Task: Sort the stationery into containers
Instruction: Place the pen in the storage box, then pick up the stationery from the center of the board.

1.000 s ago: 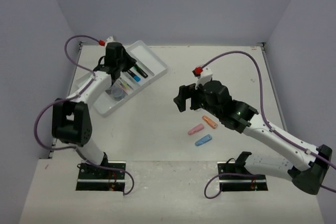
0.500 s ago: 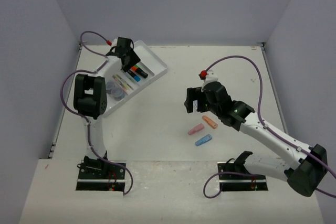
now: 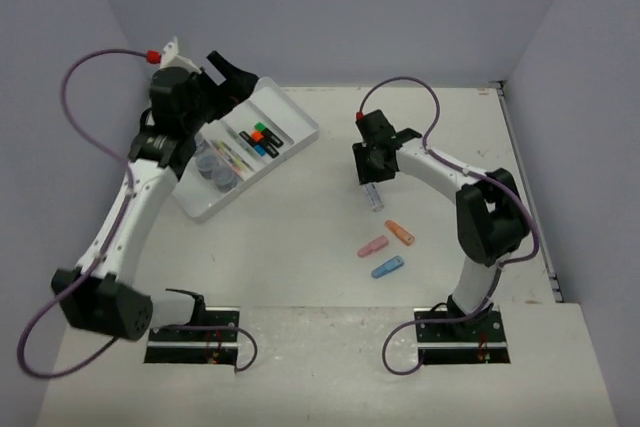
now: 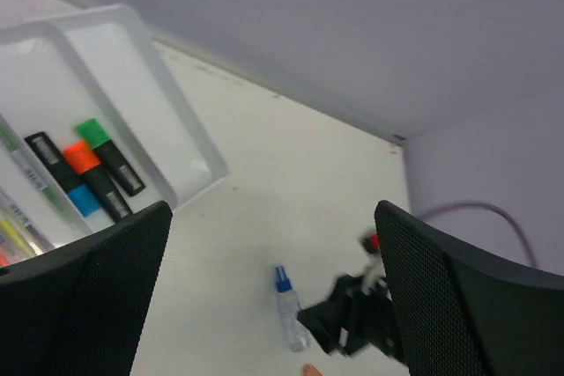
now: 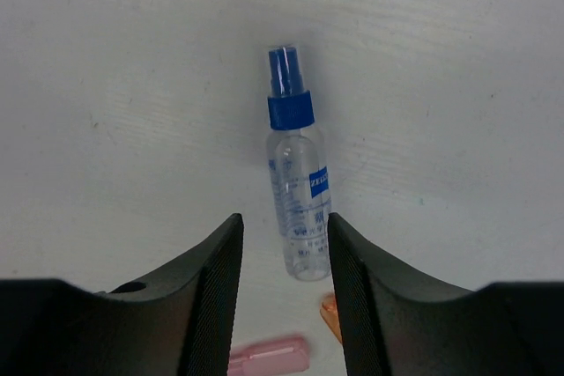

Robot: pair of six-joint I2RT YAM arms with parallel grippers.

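table (image 3: pixel 300 212) | bottle (image 5: pixel 298 195) label: zeiss | left fingers (image 4: pixel 88 305) released | right fingers (image 5: pixel 204 305) astride bottle, grip unclear

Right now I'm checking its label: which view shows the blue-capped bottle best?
Right wrist: the blue-capped bottle lies large, whole, with its label visible. Top external shows it tiny; left wrist shows it small and distant.

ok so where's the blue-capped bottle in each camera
top external: blue-capped bottle lies on the table right of centre, just below the right gripper.
left wrist: bottom centre, beside that gripper.
right wrist: centre, cap up, framed by its fingers.
Shared landmark: the right gripper.
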